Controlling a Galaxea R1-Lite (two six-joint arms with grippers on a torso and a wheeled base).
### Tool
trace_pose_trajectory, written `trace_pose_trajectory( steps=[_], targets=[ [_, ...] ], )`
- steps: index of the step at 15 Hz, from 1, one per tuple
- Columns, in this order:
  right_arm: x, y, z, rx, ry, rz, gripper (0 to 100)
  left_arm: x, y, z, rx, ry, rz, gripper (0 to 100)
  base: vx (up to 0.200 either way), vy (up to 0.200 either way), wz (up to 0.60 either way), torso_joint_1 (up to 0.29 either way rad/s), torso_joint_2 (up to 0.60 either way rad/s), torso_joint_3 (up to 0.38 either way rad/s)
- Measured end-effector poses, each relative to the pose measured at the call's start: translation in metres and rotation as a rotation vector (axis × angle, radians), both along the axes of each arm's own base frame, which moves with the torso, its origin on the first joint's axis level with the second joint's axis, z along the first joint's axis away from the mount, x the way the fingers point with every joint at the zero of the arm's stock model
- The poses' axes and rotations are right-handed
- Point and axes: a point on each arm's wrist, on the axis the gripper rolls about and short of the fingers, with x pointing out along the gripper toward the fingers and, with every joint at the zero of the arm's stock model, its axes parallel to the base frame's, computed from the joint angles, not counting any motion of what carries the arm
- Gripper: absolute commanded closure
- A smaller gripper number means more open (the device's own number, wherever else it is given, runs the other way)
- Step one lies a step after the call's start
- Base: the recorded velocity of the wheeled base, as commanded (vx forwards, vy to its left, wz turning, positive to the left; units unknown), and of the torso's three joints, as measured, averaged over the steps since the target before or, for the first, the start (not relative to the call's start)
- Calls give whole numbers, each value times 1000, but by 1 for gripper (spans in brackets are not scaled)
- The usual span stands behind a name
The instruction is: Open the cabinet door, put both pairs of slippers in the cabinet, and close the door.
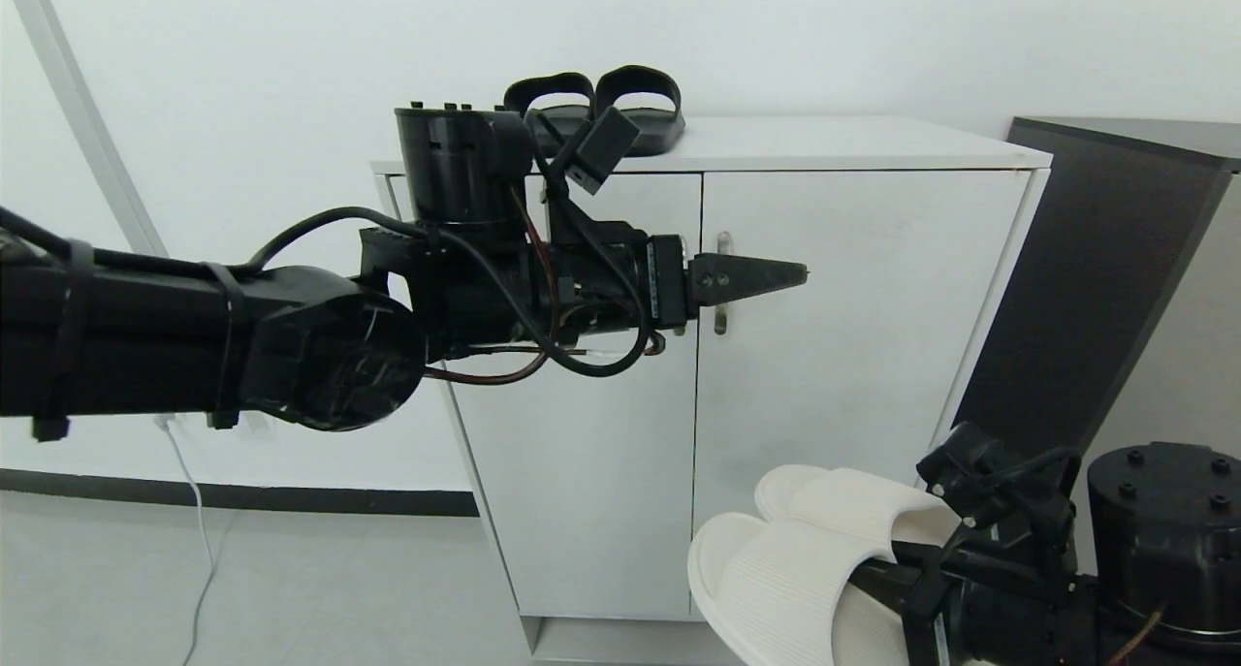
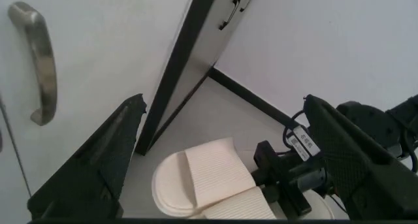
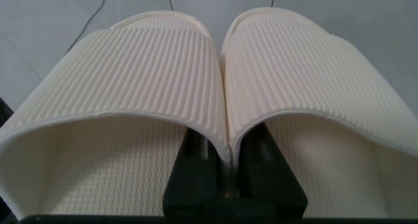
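Observation:
The white cabinet (image 1: 853, 356) stands with both doors shut. A pair of black slippers (image 1: 601, 104) lies on its top at the left. My left gripper (image 1: 790, 275) hovers open in front of the doors' seam, right by the metal handle (image 1: 720, 288); the left wrist view has that handle (image 2: 36, 67) beside the spread gripper (image 2: 223, 100). Low at the cabinet's right front, my right gripper (image 1: 887, 574) is shut on the pair of white slippers (image 1: 805, 550). In the right wrist view its fingers (image 3: 196, 168) pinch the inner straps of the white slippers (image 3: 150, 74) together.
A tall dark cabinet (image 1: 1096, 278) stands close against the white cabinet's right side. A white wall runs behind, with a grey cable (image 1: 199, 550) trailing onto the floor at the left. Open floor lies in front of the cabinet.

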Motion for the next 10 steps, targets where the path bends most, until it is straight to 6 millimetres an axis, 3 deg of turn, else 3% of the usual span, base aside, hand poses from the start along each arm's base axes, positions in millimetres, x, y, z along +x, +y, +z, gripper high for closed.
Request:
trace_pose_trajectory(
  steps=[10],
  targets=[
    [0,0,-1,-3,2,0,100,45,-11,-11,2,-6,179,0,0,0,0,0,0,0]
  ],
)
